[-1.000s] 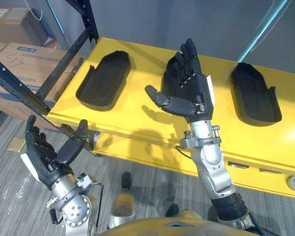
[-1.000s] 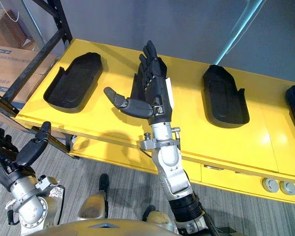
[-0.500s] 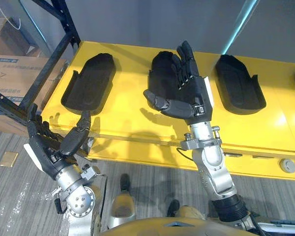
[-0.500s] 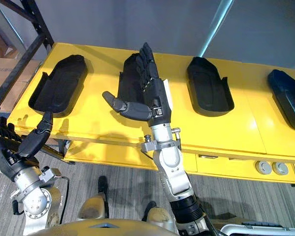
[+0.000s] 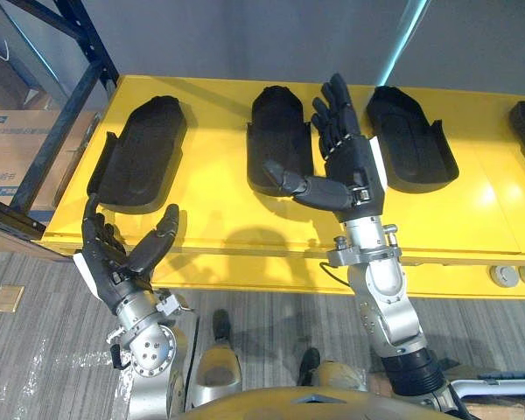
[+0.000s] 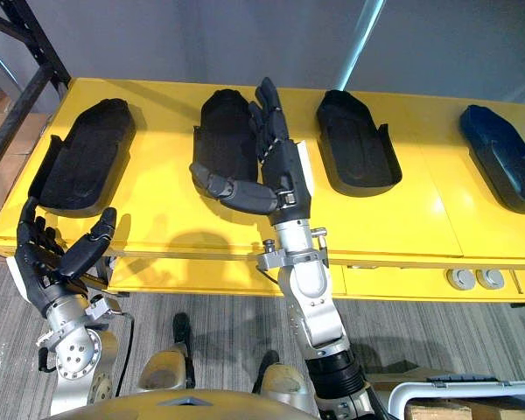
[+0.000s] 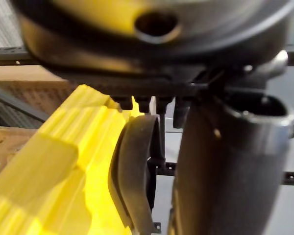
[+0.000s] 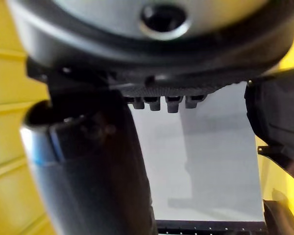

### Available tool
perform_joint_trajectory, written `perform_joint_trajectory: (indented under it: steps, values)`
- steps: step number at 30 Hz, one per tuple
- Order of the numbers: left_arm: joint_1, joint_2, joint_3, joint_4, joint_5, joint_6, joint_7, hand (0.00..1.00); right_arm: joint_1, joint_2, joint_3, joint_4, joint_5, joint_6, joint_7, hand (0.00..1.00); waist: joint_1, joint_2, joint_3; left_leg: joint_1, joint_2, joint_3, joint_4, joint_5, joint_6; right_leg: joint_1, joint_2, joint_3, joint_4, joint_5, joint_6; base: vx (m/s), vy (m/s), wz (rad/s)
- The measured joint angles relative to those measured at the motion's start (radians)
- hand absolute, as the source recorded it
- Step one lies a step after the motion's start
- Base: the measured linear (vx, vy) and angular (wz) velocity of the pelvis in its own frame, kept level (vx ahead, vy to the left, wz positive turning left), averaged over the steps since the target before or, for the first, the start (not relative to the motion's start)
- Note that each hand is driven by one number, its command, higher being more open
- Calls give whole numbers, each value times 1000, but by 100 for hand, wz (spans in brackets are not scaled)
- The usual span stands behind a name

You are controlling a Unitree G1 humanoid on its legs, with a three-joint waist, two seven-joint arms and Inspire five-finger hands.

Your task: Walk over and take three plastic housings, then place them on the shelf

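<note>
Several black plastic housings lie on the yellow table (image 5: 210,210): a left one (image 5: 140,153), a middle one (image 5: 278,140), a right one (image 5: 411,144) and a further one at the far right (image 6: 503,153). My right hand (image 5: 346,162) is raised over the table between the middle and right housings, open, with its thumb stretched across the middle housing's near end and nothing in it. My left hand (image 5: 122,258) is open and holds nothing, raised above the table's front edge, in front of the left housing. The left wrist view shows that housing's rim (image 7: 134,171).
A dark shelf frame (image 5: 70,96) rises at the table's left end, with cardboard boxes (image 5: 9,166) behind it. Round knobs (image 5: 512,276) sit on the table's front at the right. A white bin (image 6: 455,398) stands on the grey floor at lower right.
The camera has swung, so the table now lies square across the view. My right hand has drifted from over the middle housing to its right side. My left hand has moved over to the table's edge.
</note>
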Motion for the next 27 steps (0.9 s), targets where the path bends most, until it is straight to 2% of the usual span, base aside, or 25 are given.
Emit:
perform_joint_trajectory:
  steps: [9, 12, 16, 27]
  values:
    - [-53, 5, 4, 41, -9, 2, 14, 100, 33, 0, -29, -12, 8, 0, 39, 100, -10, 3, 3, 15, 7, 46, 0, -6, 1, -23, -1, 47, 14, 0, 0, 3, -9, -15]
    - [-77, 6, 5, 52, -9, 3, 15, 100, 34, 0, -33, -12, 9, 0, 53, 100, -24, 3, 5, 16, 8, 49, 0, -6, 1, -23, 0, 49, 14, 0, 0, 0, 0, 0]
    - [-107, 6, 8, 52, -9, 5, 14, 100, 35, 0, -43, -27, 9, 0, 64, 100, -32, 14, 25, 21, 9, 52, 1, -6, 1, -23, 0, 54, 19, 0, 0, 2, -14, -3]
    - [-133, 5, 27, 53, -10, 21, 33, 100, 50, 8, -62, -41, 9, 1, 71, 100, -33, 19, 34, 31, 13, 65, 0, -7, 0, -30, 1, 73, 31, -2, -2, 0, -8, -4]
